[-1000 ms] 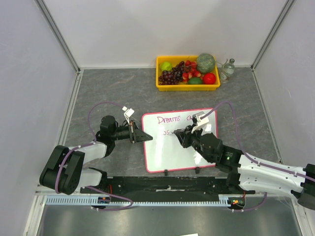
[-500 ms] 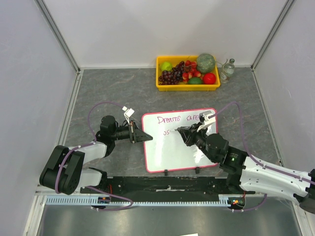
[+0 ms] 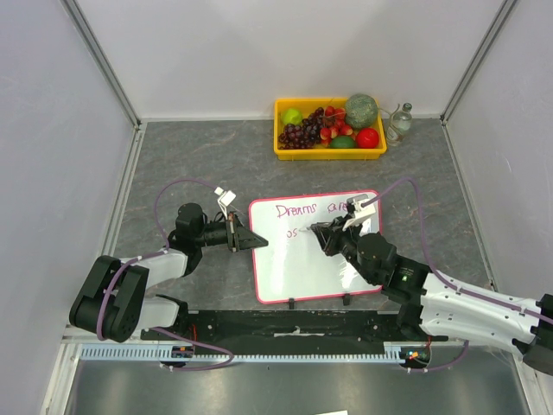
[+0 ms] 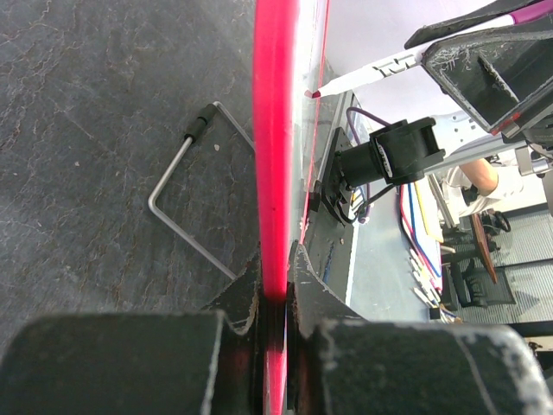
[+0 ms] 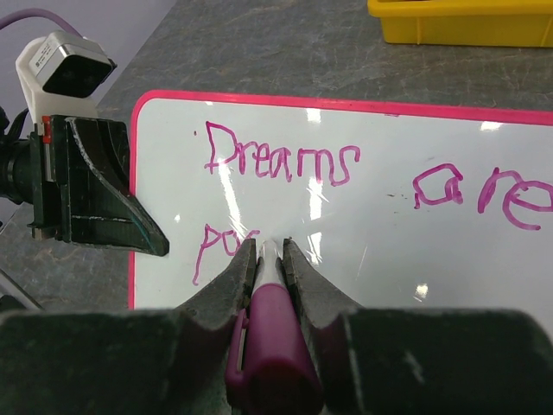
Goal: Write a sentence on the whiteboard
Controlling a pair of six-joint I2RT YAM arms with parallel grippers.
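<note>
My right end effector (image 3: 321, 231) is closed tight on the magenta marker (image 5: 270, 298), its tip pressed to the whiteboard (image 3: 294, 272). The board stands propped at a slant on the grey surface (image 3: 199, 156), toward 6 o'clock from the yellow tray (image 3: 328, 155) of fruit. My left end effector (image 4: 275, 264) is pinched narrow on the board's pink rim at its 9 o'clock edge, bracing it.

Over the last second my right wrist has swung a little toward 3 o'clock and settled. That uncovers more of the top line, so "Dreams are" now reads where only "Dreams a" showed. The second line has also grown by a short stroke.

The sentence (image 5: 281, 160) now stands as "Dreams are" above and "Po" plus the start of another letter below. The marker tip sits just at the 3 o'clock side of that last mark.

I judge that I am mid-word on line two, with the sentence far from finished. Plenty of bare board remains toward 3 and 6 o'clock. The left hold matters, since any slip there would smear the stroke.
</note>
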